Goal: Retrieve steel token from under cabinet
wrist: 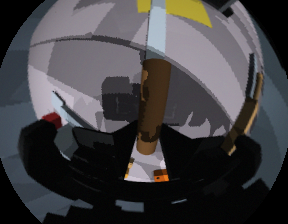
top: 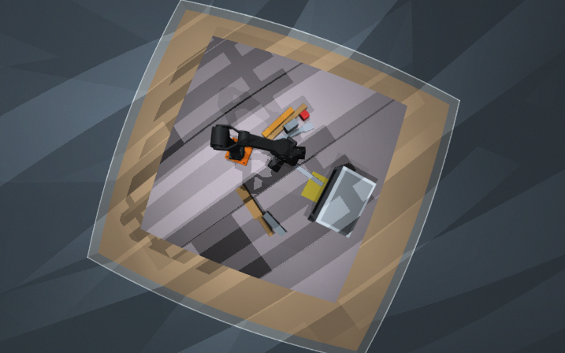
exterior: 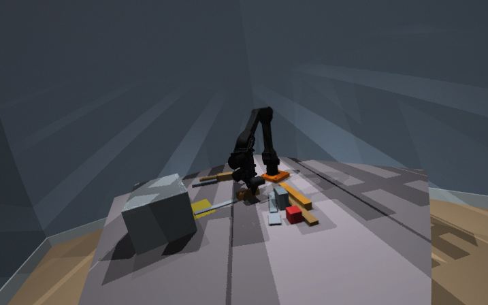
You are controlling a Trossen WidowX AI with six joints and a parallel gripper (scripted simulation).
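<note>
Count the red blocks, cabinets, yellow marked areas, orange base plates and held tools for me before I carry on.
Red block: 1
Cabinet: 1
Yellow marked area: 1
Orange base plate: 1
Held tool: 1
Total: 5

Brown handle gripped, pale blade over yellow

The gripper is closed on a thick brown handle, and a pale, narrow blade runs from its far end across the yellow patch. Left in the view sits a red block, partly covered by the gripper's dark body. At right, a tan piece stands near the rim, perhaps another handle.
</note>
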